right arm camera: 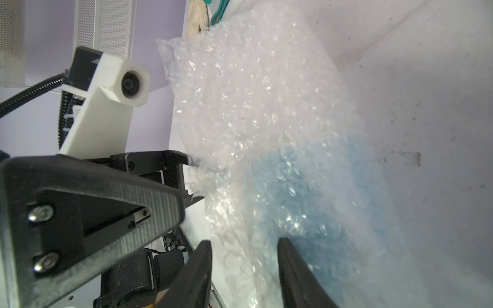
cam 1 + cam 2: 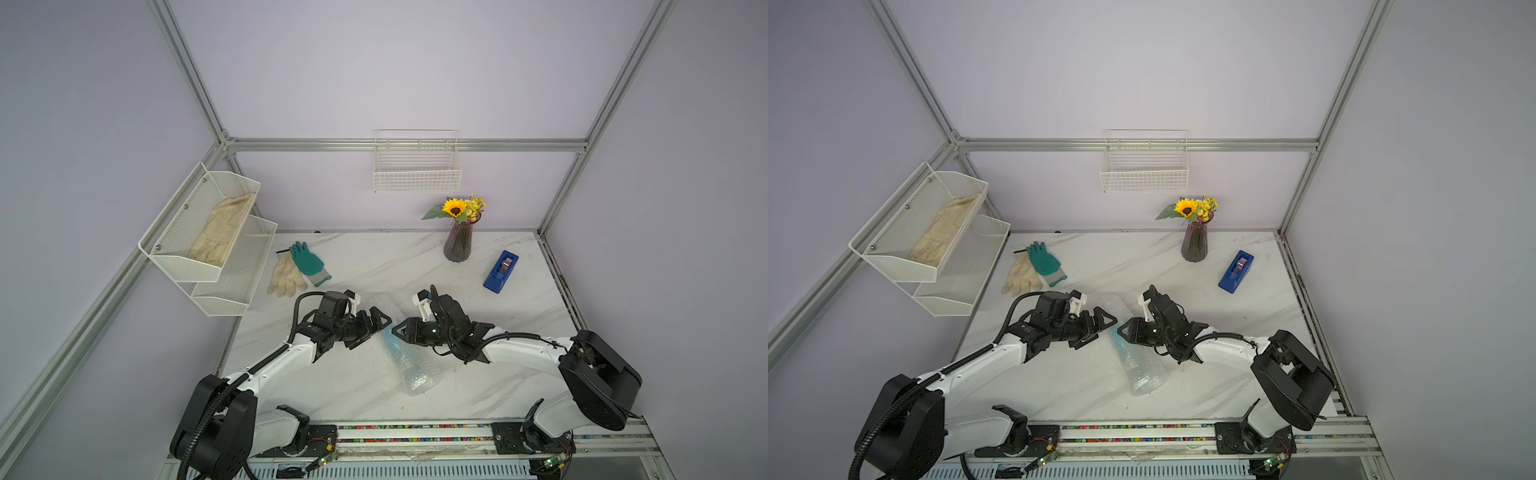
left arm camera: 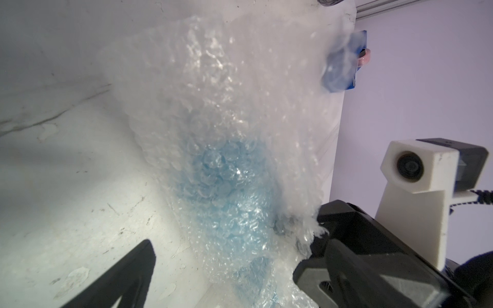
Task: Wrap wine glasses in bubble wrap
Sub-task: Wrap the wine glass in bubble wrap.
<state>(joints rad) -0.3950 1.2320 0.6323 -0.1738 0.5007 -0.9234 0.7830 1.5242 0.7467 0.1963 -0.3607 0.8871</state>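
Observation:
The bubble wrap [image 2: 409, 365] [image 2: 1139, 368] lies rolled into a tube at mid-table, running from back left to front right. The light-blue wine glass [image 2: 390, 338] [image 2: 1116, 341] shows faintly through the wrap at the tube's far part. In the wrist views the same blue shape [image 3: 221, 192] [image 1: 320, 186] glows through the bubbled film [image 3: 213, 80] [image 1: 253, 80]. My left gripper [image 2: 376, 330] [image 2: 1100, 328] [image 3: 234, 272] stands wide open on the tube's left side, its fingers either side of the roll. My right gripper [image 2: 397, 332] [image 2: 1121, 332] [image 1: 244, 256] faces it from the right with its jaws apart over the wrap.
A dark ribbed vase with a sunflower [image 2: 458, 245] stands at the back. A blue tape dispenser [image 2: 500, 272] lies to its right. Two gloves [image 2: 299, 270] lie at the back left. Mesh shelves [image 2: 208, 232] hang on the left wall and a wire basket [image 2: 417, 166] on the back wall.

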